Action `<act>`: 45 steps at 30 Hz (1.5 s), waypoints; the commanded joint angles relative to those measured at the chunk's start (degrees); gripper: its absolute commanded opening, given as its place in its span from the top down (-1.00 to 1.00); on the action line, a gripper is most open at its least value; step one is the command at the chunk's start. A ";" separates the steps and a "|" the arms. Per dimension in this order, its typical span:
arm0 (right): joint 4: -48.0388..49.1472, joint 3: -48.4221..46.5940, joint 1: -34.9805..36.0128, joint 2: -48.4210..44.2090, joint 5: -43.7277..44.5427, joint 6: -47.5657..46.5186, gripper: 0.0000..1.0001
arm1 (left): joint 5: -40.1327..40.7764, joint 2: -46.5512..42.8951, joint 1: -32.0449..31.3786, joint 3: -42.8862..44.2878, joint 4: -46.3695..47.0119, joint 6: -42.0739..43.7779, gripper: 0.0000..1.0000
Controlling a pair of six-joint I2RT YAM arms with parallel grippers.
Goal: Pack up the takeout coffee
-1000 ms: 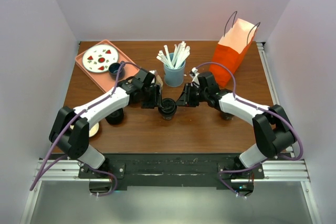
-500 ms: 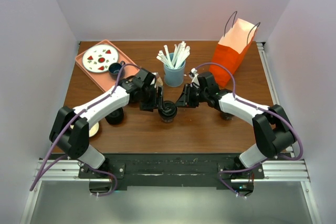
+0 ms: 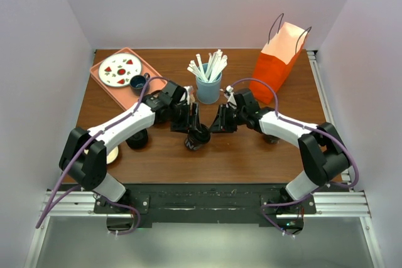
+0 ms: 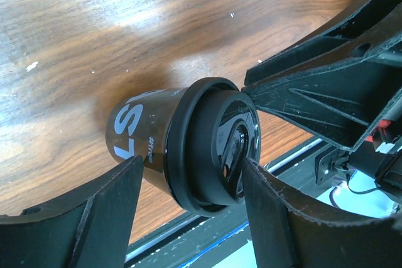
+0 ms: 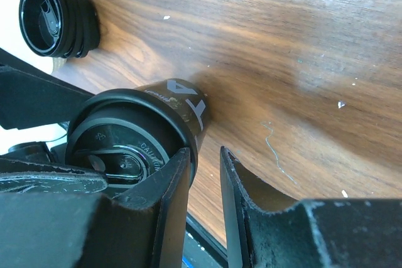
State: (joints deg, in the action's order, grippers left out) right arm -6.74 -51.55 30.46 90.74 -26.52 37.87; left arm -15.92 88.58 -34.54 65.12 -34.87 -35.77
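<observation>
Tableware filled the back left corner: a salmon-pink rectangular tray point(image 3: 149, 71) carrying a white round plate point(image 3: 119, 69) patterned in red and green. Nearer the front, beside the left arm, sat a squat black ribbed round piece point(image 3: 137, 140). At the middle of the brown wooden table point(image 3: 251, 152), the left gripper point(image 4: 191, 164) had its fingers spread wide on either side of the black paper coffee cup point(image 3: 196, 137), which stood tilted on the wood with its black plastic lid on, unclamped. Behind it stood a blue cup of white stirrers point(image 3: 207, 83). The right gripper point(image 5: 205, 152) kept a narrow gap between its fingers, only wood showing there, with one finger against the lid's rim. Far right stood an orange paper bag point(image 3: 276, 61).
</observation>
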 commanded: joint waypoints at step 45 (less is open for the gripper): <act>-6.61 -3.65 0.22 -9.44 -0.02 0.80 0.37 | -13.61 -11.32 7.56 -18.19 16.59 4.65 -0.56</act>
State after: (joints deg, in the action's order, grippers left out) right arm -12.67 -55.46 30.48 84.03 -26.55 38.57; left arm -27.59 78.78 -28.10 47.33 -20.80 -33.23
